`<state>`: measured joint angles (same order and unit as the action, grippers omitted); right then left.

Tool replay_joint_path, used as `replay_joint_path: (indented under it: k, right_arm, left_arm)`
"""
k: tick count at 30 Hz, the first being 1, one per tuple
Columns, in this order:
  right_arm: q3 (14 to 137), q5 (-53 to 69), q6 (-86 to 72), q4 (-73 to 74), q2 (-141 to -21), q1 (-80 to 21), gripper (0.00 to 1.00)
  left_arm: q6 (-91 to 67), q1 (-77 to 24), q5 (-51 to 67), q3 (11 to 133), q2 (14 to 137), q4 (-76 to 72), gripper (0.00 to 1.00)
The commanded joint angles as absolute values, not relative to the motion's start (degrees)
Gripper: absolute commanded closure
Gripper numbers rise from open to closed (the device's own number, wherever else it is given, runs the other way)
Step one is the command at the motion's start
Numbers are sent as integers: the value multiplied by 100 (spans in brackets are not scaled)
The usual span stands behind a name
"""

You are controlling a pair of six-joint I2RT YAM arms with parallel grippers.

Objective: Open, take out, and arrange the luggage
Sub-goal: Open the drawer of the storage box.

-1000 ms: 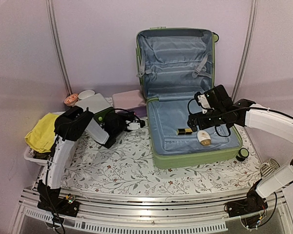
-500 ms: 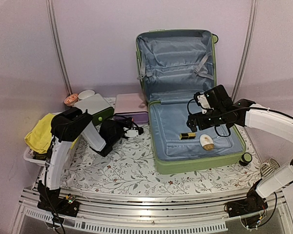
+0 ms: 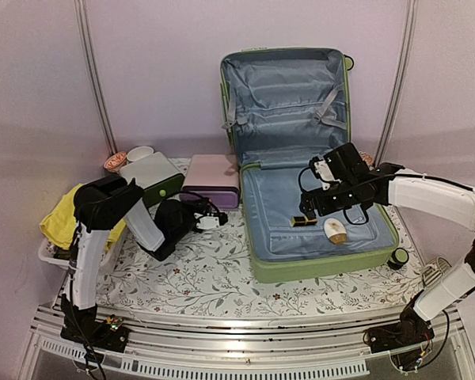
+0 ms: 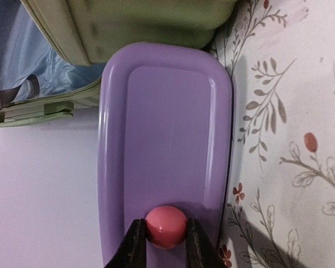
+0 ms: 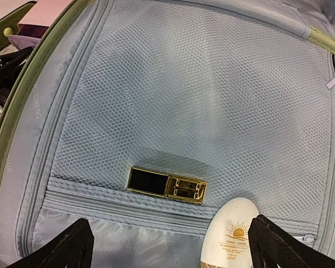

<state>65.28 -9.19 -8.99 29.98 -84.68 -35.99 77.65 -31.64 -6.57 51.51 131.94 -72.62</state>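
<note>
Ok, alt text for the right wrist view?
A gold-and-black rectangular case lies on the grey-blue mesh lining of the open light-green hard-shell suitcase. A white rounded bottle with a sun logo sits just below it, between the wide-open right jaws.

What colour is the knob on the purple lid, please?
Pink knob; clearest in the left wrist view.

surface: floral-cloth table (image 3: 206,277) | on it: open green luggage (image 3: 317,267), purple box (image 3: 211,176), drawer box (image 3: 148,170), white basket (image 3: 49,253)
</note>
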Motion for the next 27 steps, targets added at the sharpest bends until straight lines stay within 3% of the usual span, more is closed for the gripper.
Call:
replay_joint_path:
  k: [1, 21, 25, 27]
  right_arm:
    - [6627, -796, -905, 3021, -8555, -3596, 1]
    - [6631, -569, -939, 3065, -8631, -3483, 1]
    - [6597, -571, -965, 3103, -8577, -3472, 1]
    - [6573, -570, -975, 3111, -8544, -3472, 1]
  left_arm:
    - [7595, -3234, -789, 4835, 12863, -7451, 100]
    - [7386, -3502, -979, 3803, 12368, -7595, 98]
    - [7277, -3567, -940, 3654, 12168, -7503, 64]
    - [7210, -3607, -953, 3563, 12069, -7570, 34]
